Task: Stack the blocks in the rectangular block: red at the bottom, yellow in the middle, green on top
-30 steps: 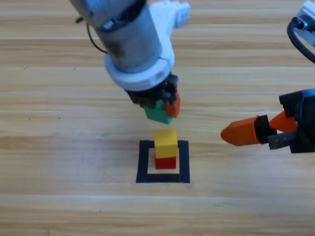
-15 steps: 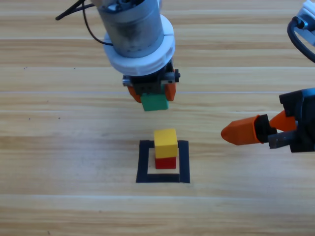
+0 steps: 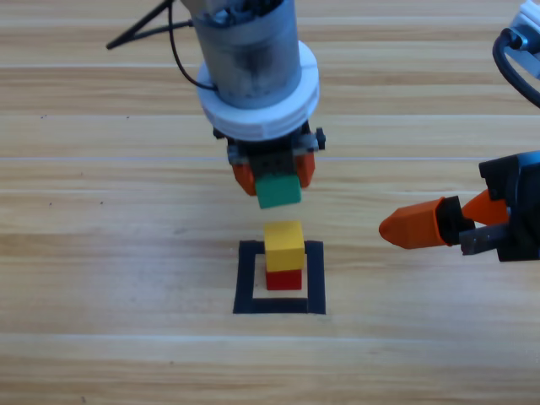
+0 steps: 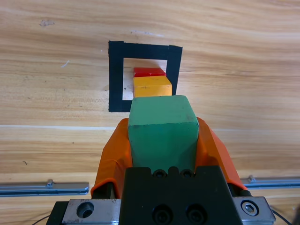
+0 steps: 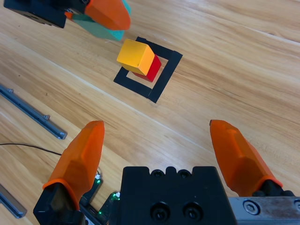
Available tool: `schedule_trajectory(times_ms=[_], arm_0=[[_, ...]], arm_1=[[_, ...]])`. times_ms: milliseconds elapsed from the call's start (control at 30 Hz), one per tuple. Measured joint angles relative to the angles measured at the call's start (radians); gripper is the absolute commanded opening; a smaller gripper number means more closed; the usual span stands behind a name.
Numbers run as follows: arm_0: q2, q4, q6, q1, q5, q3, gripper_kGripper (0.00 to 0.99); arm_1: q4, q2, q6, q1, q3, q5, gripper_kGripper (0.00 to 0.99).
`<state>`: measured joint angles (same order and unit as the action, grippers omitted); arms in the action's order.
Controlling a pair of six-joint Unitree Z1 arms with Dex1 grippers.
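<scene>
Small yellow cube [image 3: 284, 245] sits on small red cube [image 3: 284, 279] inside the black tape square [image 3: 248, 278].
Left tool [image 3: 275, 173] grips the teal-green cube [image 3: 278, 191] above them; right tool [image 5: 164, 145] waits wide open, which its wrist view shows.

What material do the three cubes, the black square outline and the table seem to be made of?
Green cube, yellow cube and red cube: solid colour, matte, no glare, so painted wood or foam; the look cannot settle which. Black outline: flat strips that overlap at the corners, likely tape. Table: light wood or wood-look laminate, with grain lines and plank seams.
</scene>
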<state>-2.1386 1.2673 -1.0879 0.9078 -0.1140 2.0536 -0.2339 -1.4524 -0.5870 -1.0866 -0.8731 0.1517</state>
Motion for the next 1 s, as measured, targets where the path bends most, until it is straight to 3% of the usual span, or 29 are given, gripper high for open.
schedule_trajectory(times_ms=[1000], arm_0=[[-0.086,0.0,0.0,0.014,0.018,0.007,0.206]], arm_1=[[0.0,0.0,0.007,0.0,0.0,0.0,0.99]])
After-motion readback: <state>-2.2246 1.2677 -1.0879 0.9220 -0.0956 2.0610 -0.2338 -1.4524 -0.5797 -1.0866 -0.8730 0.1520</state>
